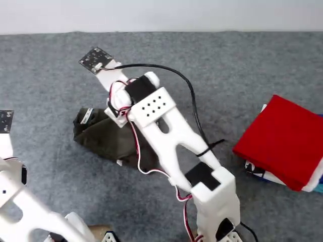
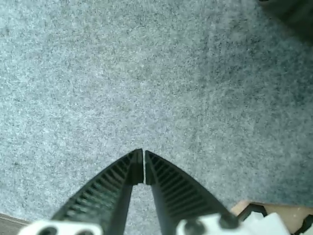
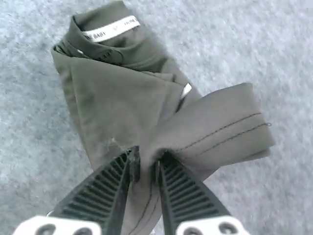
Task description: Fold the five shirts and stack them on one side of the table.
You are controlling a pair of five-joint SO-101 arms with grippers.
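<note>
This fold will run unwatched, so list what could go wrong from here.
1. The right gripper pinches only a small pucker of the dark olive cotton shirt; it may slip free.
2. The shirt's loose flap splays sideways; dragging could undo the fold.
3. The folded red fleece shirt sits askew on its stack; another might topple it.

Overhead view, right wrist close above shirt [image 3: 122, 93]
</note>
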